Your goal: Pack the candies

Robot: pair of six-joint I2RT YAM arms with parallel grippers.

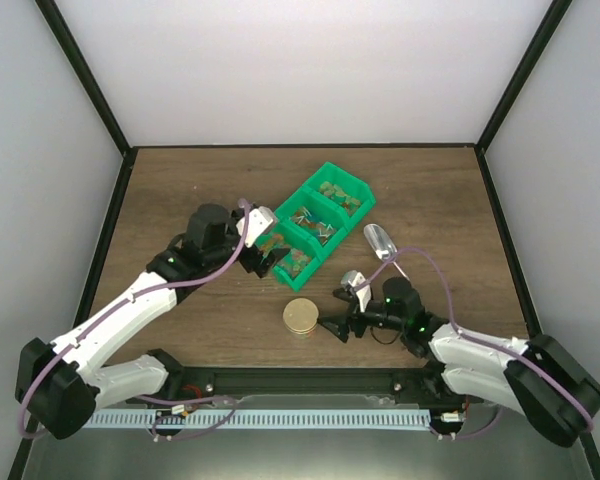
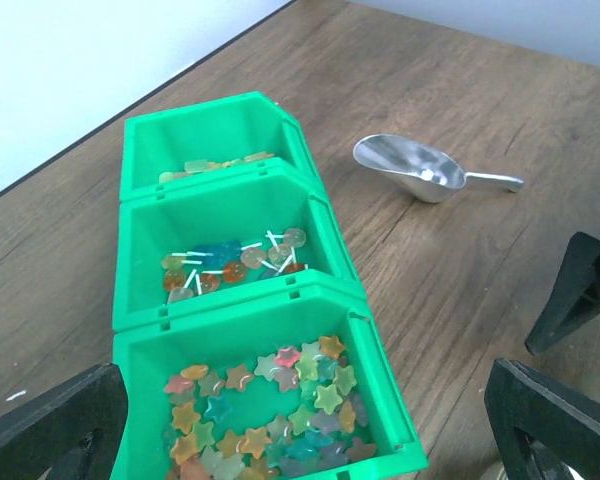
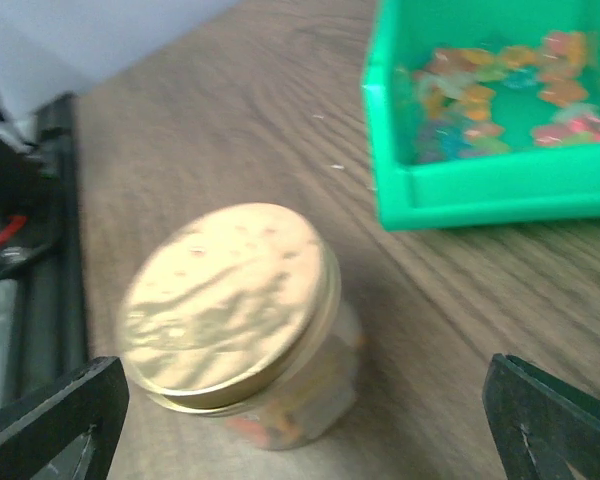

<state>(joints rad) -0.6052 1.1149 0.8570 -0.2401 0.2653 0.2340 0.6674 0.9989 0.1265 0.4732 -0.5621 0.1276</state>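
The left hand (image 2: 300, 425) hangs released and empty over the near end of the bright green plastic three-compartment bin (image 2: 220, 118). Its fingers stand wide to either side of the compartment holding the small star-shaped candies (image 2: 270, 405) in orange, red, yellow and green. The other two compartments hold other sweets. The right hand (image 3: 305, 425) is also released and grasps nothing, with its fingers spread beside the small clear jar with a gold metal lid (image 3: 230, 300). A little orange and red shows through the jar's wall. The jar stands on the brown wooden surface (image 2: 460, 80) just beside the bin's near corner. The likeliest trouble is a spread finger clipping the jar as the right hand moves. I cannot tell whether the lid is tightened down, so a knocked jar could roll or spill. A left finger that dips could likewise catch the bin's thin wall, drag the bin and scatter the light candies. The shiny silver metal scoop (image 2: 415, 168) lies apart to the right, where an arm's sweep could send it sliding.
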